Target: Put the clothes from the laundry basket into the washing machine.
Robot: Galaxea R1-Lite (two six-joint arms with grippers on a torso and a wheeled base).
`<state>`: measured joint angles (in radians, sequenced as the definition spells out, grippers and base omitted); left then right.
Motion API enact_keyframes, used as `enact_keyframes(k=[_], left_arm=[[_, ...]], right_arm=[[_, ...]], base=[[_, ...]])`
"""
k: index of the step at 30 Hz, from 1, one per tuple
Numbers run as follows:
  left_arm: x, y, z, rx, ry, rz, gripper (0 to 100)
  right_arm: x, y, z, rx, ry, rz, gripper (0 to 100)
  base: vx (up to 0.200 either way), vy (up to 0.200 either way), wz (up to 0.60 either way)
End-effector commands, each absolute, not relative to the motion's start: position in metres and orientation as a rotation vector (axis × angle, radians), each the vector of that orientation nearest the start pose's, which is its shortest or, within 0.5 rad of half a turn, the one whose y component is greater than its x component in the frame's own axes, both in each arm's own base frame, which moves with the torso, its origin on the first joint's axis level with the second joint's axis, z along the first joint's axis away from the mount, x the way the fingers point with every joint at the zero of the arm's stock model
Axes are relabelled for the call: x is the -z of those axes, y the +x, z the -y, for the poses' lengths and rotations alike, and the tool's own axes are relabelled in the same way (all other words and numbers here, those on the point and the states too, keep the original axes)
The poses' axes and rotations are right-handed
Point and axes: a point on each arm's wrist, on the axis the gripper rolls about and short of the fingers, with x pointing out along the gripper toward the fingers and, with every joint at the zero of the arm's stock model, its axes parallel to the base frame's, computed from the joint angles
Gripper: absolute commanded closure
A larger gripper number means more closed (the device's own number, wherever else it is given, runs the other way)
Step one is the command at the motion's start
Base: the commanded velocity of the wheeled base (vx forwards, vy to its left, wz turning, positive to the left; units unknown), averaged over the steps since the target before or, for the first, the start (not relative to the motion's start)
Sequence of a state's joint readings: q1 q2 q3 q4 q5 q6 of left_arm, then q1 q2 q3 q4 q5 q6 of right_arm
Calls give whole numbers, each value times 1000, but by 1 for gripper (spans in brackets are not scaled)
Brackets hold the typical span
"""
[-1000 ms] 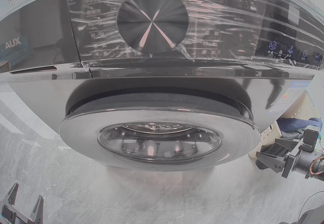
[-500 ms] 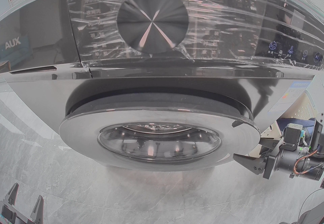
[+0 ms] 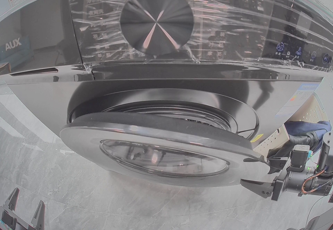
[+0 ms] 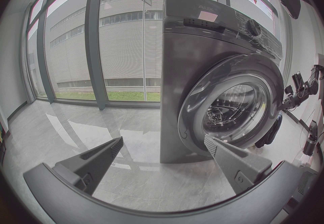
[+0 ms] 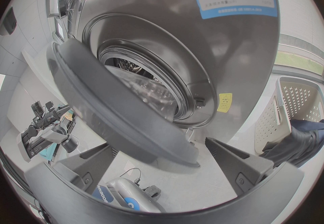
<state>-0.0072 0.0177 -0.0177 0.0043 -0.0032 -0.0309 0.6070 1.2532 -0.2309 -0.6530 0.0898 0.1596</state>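
Observation:
The dark grey washing machine (image 3: 166, 33) fills the head view, its round glass door (image 3: 163, 151) swung partly out from the drum opening (image 3: 180, 113). My right gripper (image 3: 256, 172) is open at the door's right edge, and the door rim (image 5: 118, 99) lies between its fingers. Right of the machine stands the cream laundry basket (image 3: 308, 109) with dark blue and black clothes (image 3: 305, 130) hanging over its side. The basket (image 5: 293, 99) and clothes (image 5: 297, 143) also appear in the right wrist view. My left gripper (image 3: 27, 197) is open and low at the front left, holding nothing.
Grey marble floor (image 3: 138, 199) spreads in front of the machine. Tall windows (image 4: 101, 49) stand to the machine's left side.
My right gripper moved left to the door's right edge, and the door swung out from shut to partly open. The left gripper stayed still.

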Motion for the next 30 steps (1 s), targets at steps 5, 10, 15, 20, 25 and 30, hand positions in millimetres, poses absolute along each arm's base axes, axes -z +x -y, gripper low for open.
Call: enact_keyframes(k=[5, 10, 15, 20, 25, 30], left_arm=[[-76, -22, 0, 9, -32, -11, 0], [-76, -22, 0, 9, -32, -11, 0], [-76, -22, 0, 11, -31, -12, 0], [-76, -22, 0, 11, -31, -12, 0], [-76, -22, 0, 11, -31, -14, 0], [-76, -22, 0, 11, -31, -14, 0]], right_arm=[[-144, 135, -97, -663, 57, -400, 0], [-136, 126, -97, -697, 42, -428, 0], [-135, 117, -91, -707, 47, -423, 0], [-138, 122, -93, -710, 53, -410, 0], [-137, 139, -107, -710, 37, -444, 0], [-131, 135, -107, -724, 29, -470, 0]], base=[[-120, 0, 0], [0, 0, 0], [0, 0, 0], [0, 0, 0], [-40, 0, 0], [-200, 0, 0]])
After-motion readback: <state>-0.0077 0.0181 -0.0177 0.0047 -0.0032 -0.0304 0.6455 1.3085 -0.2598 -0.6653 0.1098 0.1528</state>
